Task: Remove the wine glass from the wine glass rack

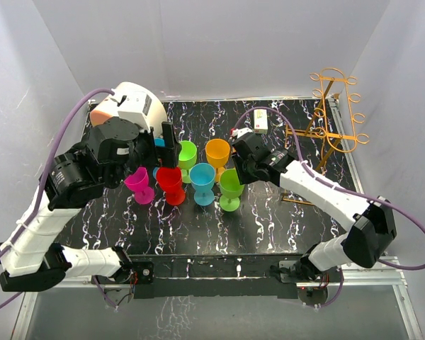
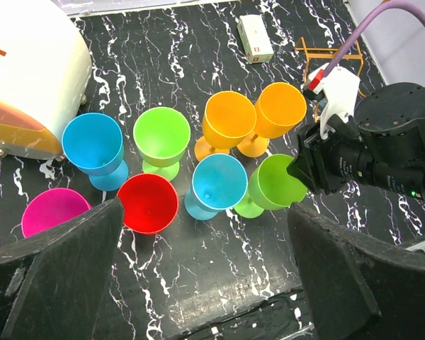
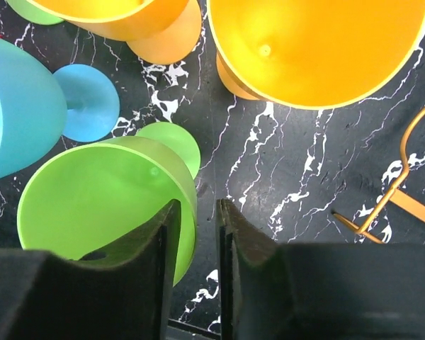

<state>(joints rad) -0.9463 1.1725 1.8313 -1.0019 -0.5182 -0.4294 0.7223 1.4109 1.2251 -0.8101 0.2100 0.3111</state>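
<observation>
The wine glass rack [image 1: 333, 117] of thin orange-gold wire stands at the back right; no glass hangs on it that I can see. A lime-green wine glass [image 1: 231, 185] stands upright on the table. My right gripper [image 1: 235, 166] straddles its rim [image 3: 188, 205]: one finger is inside the bowl, the other outside, with a narrow gap showing beside the wall. My left gripper [image 2: 205, 212] is wide open and empty, hovering above the front of the cluster of glasses.
Magenta [image 1: 138, 183], red [image 1: 171, 183], cyan [image 1: 202, 180], green [image 1: 188, 154] and orange [image 1: 217, 152] glasses stand together mid-table. A cream-and-orange drum [image 1: 127, 106] sits at the back left. A small white box [image 1: 261, 125] lies at the back.
</observation>
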